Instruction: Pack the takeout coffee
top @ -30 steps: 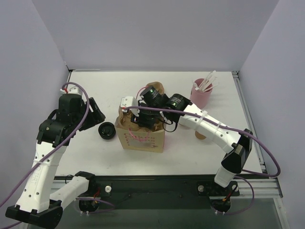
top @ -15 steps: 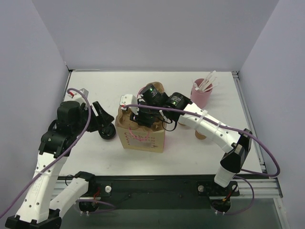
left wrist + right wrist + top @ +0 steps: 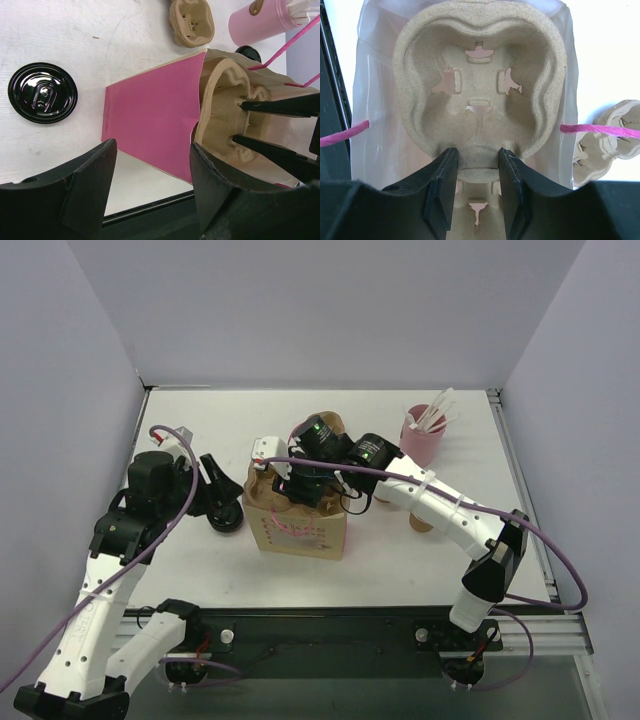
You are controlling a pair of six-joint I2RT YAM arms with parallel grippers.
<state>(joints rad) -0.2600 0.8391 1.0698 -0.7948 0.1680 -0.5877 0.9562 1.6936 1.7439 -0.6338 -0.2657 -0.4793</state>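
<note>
1. So, nearest: paper bag (image 3: pixel 300 532) stands on tabletop (image 3: pixel 400 565); one takeout coffee cup (image 3: pixel 421 524) sits outside it to the right, partly hidden behind the right forearm.
2. Left end effector (image 3: pixel 152 145) wide open, empty, hovering near black lid (image 3: pixel 42 92), which lies flat left of the bag; fingers face the bag's pink side.
3. Right end effector (image 3: pixel 477 154) clamped on centre ridge of pulp tray (image 3: pixel 480 75) in the bag mouth.
4. Farther back: second tray (image 3: pixel 191 22), pink cup (image 3: pixel 422 445) with white sticks.
</note>
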